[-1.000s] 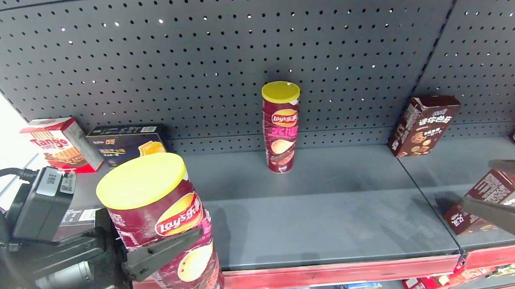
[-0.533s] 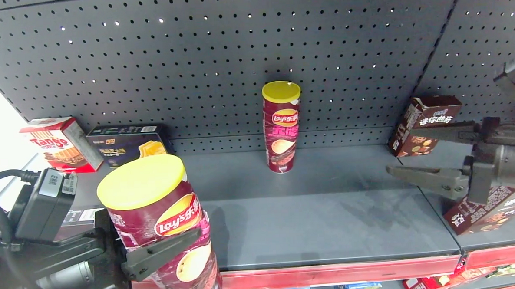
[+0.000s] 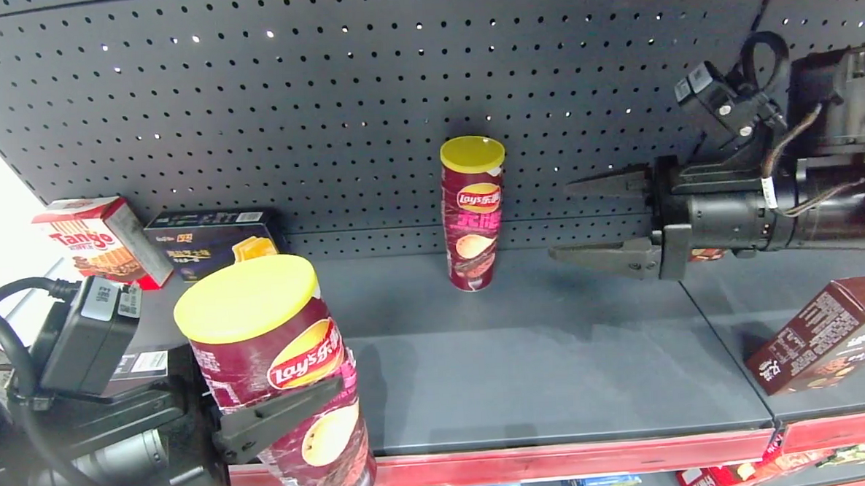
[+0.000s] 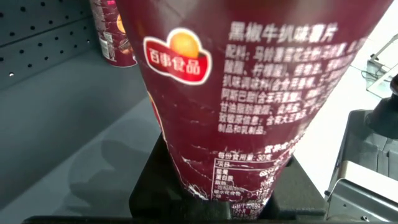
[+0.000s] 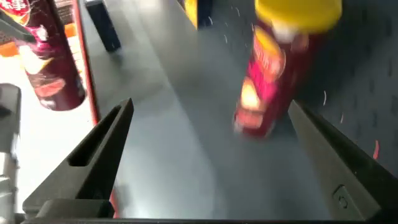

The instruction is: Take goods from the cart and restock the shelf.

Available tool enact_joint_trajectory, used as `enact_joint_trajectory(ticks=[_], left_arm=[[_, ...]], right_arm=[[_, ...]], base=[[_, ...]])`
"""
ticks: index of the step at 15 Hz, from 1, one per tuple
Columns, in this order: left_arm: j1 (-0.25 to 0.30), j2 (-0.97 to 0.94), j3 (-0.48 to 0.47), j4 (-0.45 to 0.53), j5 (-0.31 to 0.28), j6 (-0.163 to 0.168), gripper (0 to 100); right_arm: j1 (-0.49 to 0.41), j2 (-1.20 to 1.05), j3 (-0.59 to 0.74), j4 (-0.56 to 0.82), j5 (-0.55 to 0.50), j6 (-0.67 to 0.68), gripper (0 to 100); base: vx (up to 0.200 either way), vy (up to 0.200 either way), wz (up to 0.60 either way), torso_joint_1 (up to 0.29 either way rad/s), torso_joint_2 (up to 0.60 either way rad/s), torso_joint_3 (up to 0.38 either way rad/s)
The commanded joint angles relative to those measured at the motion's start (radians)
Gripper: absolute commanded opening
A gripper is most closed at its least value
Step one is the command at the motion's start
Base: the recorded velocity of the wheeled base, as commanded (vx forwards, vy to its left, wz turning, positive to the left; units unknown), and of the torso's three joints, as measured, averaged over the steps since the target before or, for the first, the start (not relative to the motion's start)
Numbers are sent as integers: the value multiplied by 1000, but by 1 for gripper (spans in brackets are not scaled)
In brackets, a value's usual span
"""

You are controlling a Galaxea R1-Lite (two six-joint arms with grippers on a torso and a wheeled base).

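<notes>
cans: one gripped, one standing

left hand (image 3: 280, 421) is clamped round the held can (image 3: 261, 331), kept upright at the front edge of the shelf (image 3: 540, 370), likely so it can be set down standing. right hand (image 3: 561, 220), wide open and empty, points at the standing can (image 3: 473, 219) just ahead of it. pegboard (image 3: 324, 94) backs the grey shelf. a brown box (image 3: 823, 332) lies beneath that hand's arm.

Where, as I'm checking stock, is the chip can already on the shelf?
Head view: the chip can stands upright at the shelf centre by the pegboard, the open right gripper to its right.

Logo and print on chip can (image 3: 277, 352)
</notes>
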Motion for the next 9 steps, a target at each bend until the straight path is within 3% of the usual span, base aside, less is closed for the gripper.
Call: enact_joint_trajectory(ticks=[1,4,9], left_arm=[[0,9,-2,-1,-1,-1,0],[0,18,-16,-1,-2,-1,0],[-3,23,-16,-12,-4,-21,0]], right_arm=[[-36,163,-111,-41,81,-92,100],[-56,280,-226,-48,163,-136,100],[-33,349,-315,-49,128,-27,100]], base=[[0,0,0,0,0,0],[0,0,0,0,0,0],[0,0,0,0,0,0]])
